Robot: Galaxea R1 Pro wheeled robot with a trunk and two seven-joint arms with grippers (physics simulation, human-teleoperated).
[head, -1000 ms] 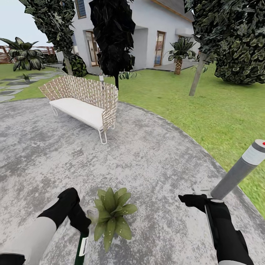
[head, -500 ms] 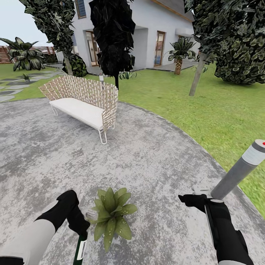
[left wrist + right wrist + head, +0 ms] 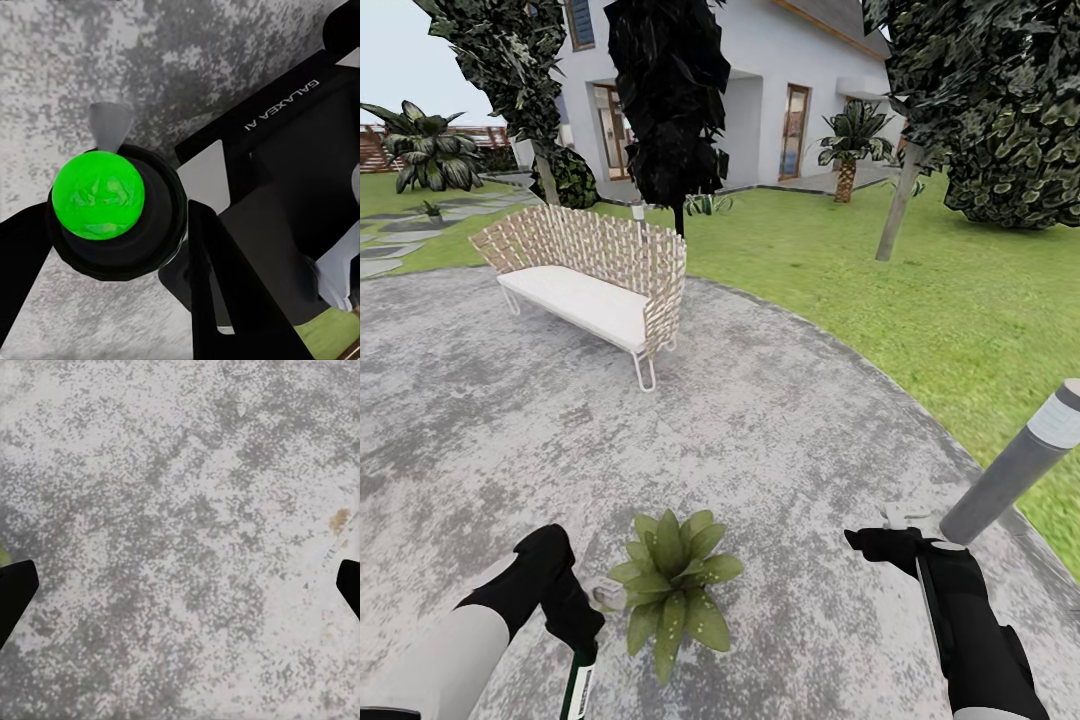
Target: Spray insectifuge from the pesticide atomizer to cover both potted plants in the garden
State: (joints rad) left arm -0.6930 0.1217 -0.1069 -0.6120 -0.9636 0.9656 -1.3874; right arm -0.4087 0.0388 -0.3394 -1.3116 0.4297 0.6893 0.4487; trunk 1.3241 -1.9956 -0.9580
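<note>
While the left gripper (image 3: 585, 625) is gripping the pesticide atomizer (image 3: 603, 592) with its fingers closed on it, the nozzle is sitting just beside the potted plant (image 3: 672, 588) on the grey patio (image 3: 760, 420). Right gripper (image 3: 880, 545) is hanging over bare paving, fingers spread wide, holding nothing.

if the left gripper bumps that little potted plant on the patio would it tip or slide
Probably slide rather than tip: the potted plant is a low, wide rosette sitting flat on the paved patio. It looks small, so likely light and easily nudged. The pointed leaves would probably bend first; the pot is hidden under them. The left gripper holds the pesticide atomizer right beside it.
</note>
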